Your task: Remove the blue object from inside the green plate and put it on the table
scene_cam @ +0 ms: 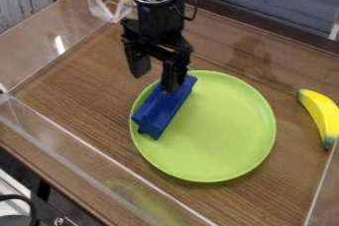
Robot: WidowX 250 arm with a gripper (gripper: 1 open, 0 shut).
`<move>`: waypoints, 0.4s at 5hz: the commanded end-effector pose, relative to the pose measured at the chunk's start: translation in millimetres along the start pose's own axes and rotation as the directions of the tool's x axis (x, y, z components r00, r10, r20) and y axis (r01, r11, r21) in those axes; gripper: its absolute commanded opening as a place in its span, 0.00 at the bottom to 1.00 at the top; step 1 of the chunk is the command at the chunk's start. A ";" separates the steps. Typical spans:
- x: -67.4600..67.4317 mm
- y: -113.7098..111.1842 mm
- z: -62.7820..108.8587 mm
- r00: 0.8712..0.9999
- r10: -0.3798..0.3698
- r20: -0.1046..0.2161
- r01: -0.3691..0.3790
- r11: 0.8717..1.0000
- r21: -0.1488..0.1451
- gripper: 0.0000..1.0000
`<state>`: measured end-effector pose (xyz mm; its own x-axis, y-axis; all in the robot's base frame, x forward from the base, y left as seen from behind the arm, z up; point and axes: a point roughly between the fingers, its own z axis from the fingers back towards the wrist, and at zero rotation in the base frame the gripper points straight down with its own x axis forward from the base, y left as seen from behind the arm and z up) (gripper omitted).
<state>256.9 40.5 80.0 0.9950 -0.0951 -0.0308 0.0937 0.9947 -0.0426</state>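
- Tool [155,71]: black two-finger unit, jaws parted, holding nothing; its right finger tip sits at the upper end of the block, contact uncertain.
- Arm: black, descending vertically from above the plate's left rim.
- Elongated royal-blue ridged block [165,106]: lying inside the round lime-green plastic plate [232,136], along its left edge, just below the tool.
- Brown wood-grain table [79,91]: carries the plate.

Arm comes down pretty much vertical from the top, black wrist pointing straight down. Gripper [155,68] has its two dark fingers [137,64] spread apart, nothing between them.
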 end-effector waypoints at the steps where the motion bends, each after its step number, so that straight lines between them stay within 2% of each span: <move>1: -0.6 -12.3 16.5 0.999 -0.017 0.049 0.016 1.000 0.014 1.00; 2: -2.6 -23.7 20.5 0.998 -0.042 0.053 0.041 0.999 0.014 1.00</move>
<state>249.9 18.6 89.8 0.9912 -0.1308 -0.0207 0.1299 0.9908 -0.0388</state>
